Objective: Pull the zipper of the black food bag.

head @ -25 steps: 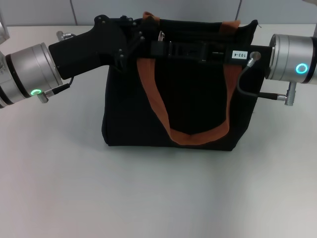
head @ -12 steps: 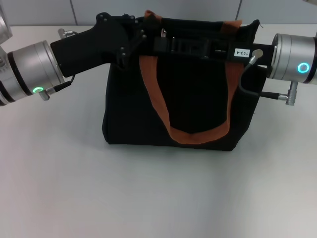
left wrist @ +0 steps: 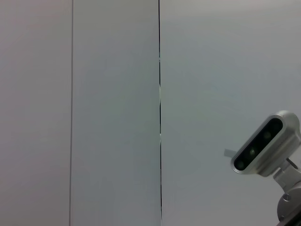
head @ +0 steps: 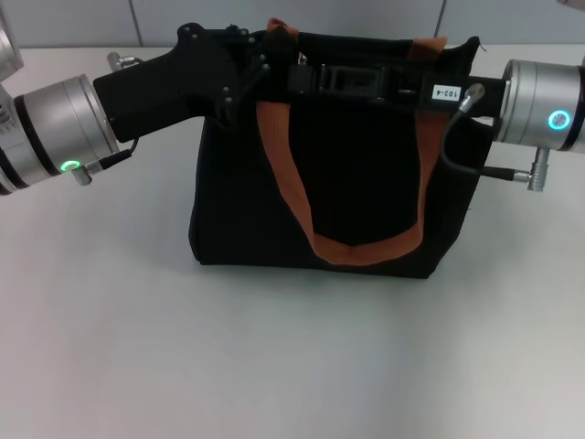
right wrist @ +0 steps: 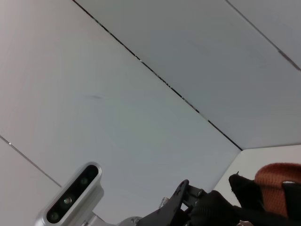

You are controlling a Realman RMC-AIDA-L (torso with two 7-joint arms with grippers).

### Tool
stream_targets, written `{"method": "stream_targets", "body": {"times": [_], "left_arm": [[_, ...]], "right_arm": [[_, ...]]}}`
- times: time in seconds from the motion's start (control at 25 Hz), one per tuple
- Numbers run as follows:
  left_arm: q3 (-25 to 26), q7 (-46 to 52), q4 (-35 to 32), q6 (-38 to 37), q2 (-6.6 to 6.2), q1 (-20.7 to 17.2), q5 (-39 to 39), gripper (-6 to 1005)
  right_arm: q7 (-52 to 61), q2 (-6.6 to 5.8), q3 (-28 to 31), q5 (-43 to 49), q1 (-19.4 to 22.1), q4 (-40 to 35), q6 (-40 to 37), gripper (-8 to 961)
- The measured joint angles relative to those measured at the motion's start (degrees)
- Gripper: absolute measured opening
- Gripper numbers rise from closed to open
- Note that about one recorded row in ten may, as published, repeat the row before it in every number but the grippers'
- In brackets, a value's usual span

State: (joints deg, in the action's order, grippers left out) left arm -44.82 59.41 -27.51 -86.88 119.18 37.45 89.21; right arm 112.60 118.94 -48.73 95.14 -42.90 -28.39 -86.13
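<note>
Head view: bag (head: 347, 201) at centre; zipper (head: 300, 62) top centre-left. Left gripper (head: 260, 69) at bag's upper-left corner, right gripper (head: 306, 80) by zipper (grips unreadable). Advice: pull level along track.

Left wrist: wall, right arm's camera.

Right wrist: left gripper (right wrist: 188, 205), bag (right wrist: 263, 193), lower right.

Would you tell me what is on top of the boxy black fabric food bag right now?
Both grippers, left and right, lie along the top of the black fabric food bag, meeting at the small silver zipper slider. They hide the zip track, and the bag's inside cannot be seen.
</note>
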Motion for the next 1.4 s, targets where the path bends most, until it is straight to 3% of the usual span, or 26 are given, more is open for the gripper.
{"method": "stream_targets", "body": {"times": [0.28, 0.48, 0.76, 1.4], "left_arm": [[0.0, 0.0, 0.0, 0.2, 0.0, -0.1, 0.0, 123], [0.0, 0.0, 0.0, 0.4, 0.0, -0.1, 0.0, 125], [0.0, 0.0, 0.0, 0.5, 0.0, 0.0, 0.0, 128], [0.0, -0.2, 0.0, 0.5, -0.01, -0.8, -1.1, 134]], "right_arm": [[1.4, -0.03, 0.2, 0.0, 0.2, -0.2, 1.3, 352], [1.5, -0.03, -0.2, 0.1, -0.2, -0.3, 1.3, 133], [1.6, -0.05, -0.3, 0.3, -0.1, -0.4, 1.2, 19], [3.7, -1.06, 0.2, 0.1, 0.7, -1.2, 1.0, -3]]}}
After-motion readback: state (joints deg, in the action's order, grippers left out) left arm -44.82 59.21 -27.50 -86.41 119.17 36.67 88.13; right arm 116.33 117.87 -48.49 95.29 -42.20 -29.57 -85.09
